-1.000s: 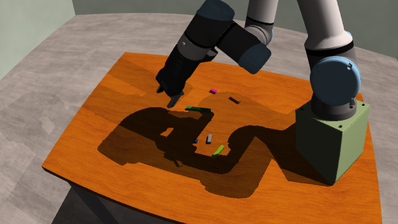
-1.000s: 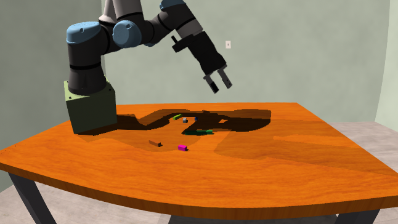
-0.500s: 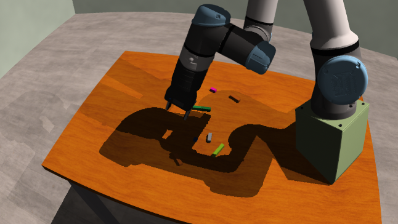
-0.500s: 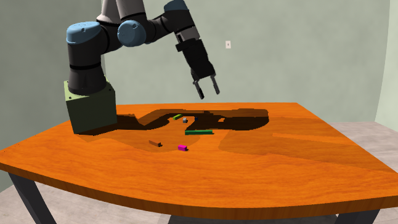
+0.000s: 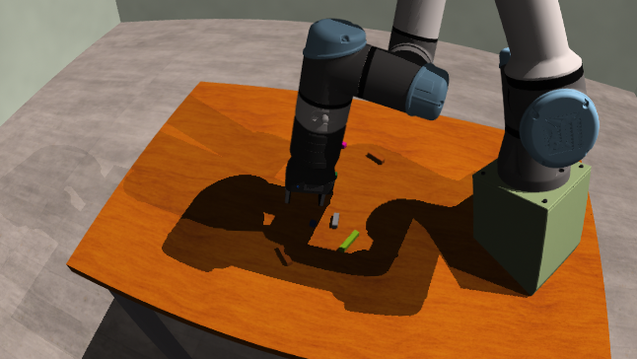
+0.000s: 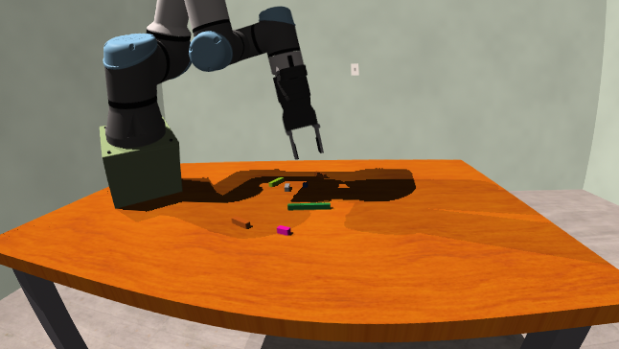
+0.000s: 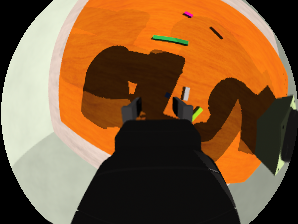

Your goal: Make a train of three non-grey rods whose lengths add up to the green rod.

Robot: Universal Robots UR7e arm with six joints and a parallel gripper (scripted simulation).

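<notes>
My gripper (image 5: pixel 307 197) is open and empty. It hangs well above the middle of the table, fingers pointing down; it also shows in the exterior view (image 6: pixel 306 144) and the wrist view (image 7: pixel 157 108). The green rod (image 6: pixel 309 206) lies flat, mostly hidden behind the arm in the top view. The magenta rod (image 6: pixel 284 230) and an orange rod (image 6: pixel 240 222) lie apart beyond it. The lime rod (image 5: pixel 348 241), the grey rod (image 5: pixel 335 220) and the small blue rod (image 5: pixel 313 223) lie close together near the arm's shadow. No rods touch.
Another short rod (image 5: pixel 283 255) lies in deep shadow toward the table's front; I cannot tell its colour. The robot's green base block (image 5: pixel 532 222) stands at the right of the table. The arm casts a wide dark shadow over the middle.
</notes>
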